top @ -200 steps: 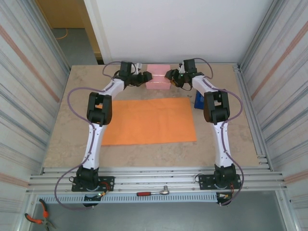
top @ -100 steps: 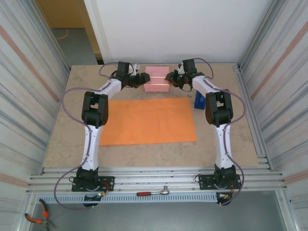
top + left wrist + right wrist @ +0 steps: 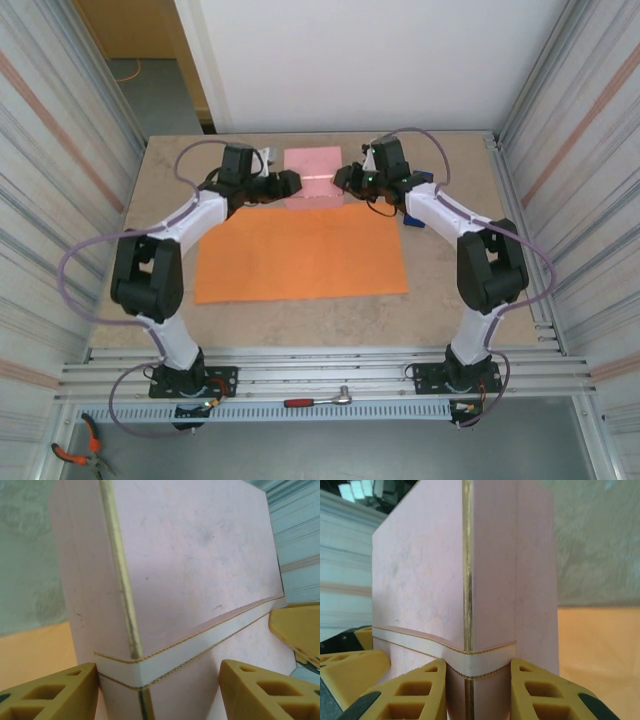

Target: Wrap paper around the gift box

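left wall: corrugated metal panels (image 3: 60, 150) with a rust-coloured stripe, standing left of the paper (image 3: 300, 255).
doorway: an opening (image 3: 140, 40) beyond the paper's far-left corner, with a brown-orange wall and grey floor behind it.
pliers: orange-handled pliers (image 3: 75, 452) lie off the paper's near-left corner, below the rails (image 3: 320, 365).
left gripper: the left gripper (image 3: 290, 184) is at the paper's far edge, left of its middle. Its jaws stand wide, and the yellow fingers (image 3: 50, 695) clamp a ribboned corner of the gift box (image 3: 312, 168).
table: a beige, mottled, stone-look top (image 3: 300, 320), with the paper lying flat on it, long side running left to right.
gift box: pale pink with a gold-trimmed band, at the middle of the paper's far edge. It hangs lifted between the grippers.
back wall: plain white (image 3: 360, 60), beyond the paper's far edge.
ratchet wrench: a red-handled ratchet wrench (image 3: 318, 400) lies on the rails nearer than the paper's near edge.
right gripper: the right gripper (image 3: 346, 180) is at the paper's far edge, right of its middle, with its jaws narrow and pinching the box's other corner.
tape dispenser: blue (image 3: 411, 215), just off the paper's far-right corner and partly behind the right arm.
right wall: corrugated metal (image 3: 590, 150), right of the paper.
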Tool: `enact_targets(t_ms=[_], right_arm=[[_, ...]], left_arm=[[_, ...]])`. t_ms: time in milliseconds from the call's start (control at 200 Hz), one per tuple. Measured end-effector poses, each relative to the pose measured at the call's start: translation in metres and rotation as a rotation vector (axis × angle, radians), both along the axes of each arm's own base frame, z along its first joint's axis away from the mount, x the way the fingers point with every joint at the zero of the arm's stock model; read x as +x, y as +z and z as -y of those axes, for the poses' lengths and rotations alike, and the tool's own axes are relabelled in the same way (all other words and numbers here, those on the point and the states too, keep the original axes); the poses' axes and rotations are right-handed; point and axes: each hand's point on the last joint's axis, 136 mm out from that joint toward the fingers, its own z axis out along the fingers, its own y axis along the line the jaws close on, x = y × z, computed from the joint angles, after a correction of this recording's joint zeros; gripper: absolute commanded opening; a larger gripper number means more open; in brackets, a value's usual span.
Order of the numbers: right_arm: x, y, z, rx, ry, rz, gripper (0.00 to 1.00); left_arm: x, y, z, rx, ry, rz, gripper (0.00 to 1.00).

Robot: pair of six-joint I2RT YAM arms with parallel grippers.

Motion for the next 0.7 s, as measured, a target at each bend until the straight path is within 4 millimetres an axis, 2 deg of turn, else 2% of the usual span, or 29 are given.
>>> enact_targets(t_ms=[220,366,516,556,601,696], right_arm=[[-0.060,-0.022,-0.015,-0.080,0.031,-0.014,0.27],[-0.091,-0.051,-0.023,-0.150,0.045,-0.048,0.27],[-0.115,-0.085,-0.021,-0.212,0.054,-0.104,0.28],[-0.119,-0.093,-0.020,-0.225,0.056,-0.120,0.32],[-0.122,-0.102,-0.020,-0.230,0.055,-0.136,0.39],[-0.119,-0.102,-0.021,-0.222,0.051,-0.129,0.57]], left_arm=[[-0.067,-0.026,-0.012,0.084,0.013,-0.045,0.64],[-0.103,-0.051,-0.019,0.141,0.013,-0.076,0.65],[-0.128,-0.082,-0.018,0.174,-0.013,-0.121,0.66],[-0.133,-0.089,-0.018,0.179,-0.021,-0.130,0.67],[-0.138,-0.096,-0.018,0.186,-0.029,-0.138,0.68],[-0.138,-0.102,-0.015,0.181,-0.046,-0.135,0.73]])
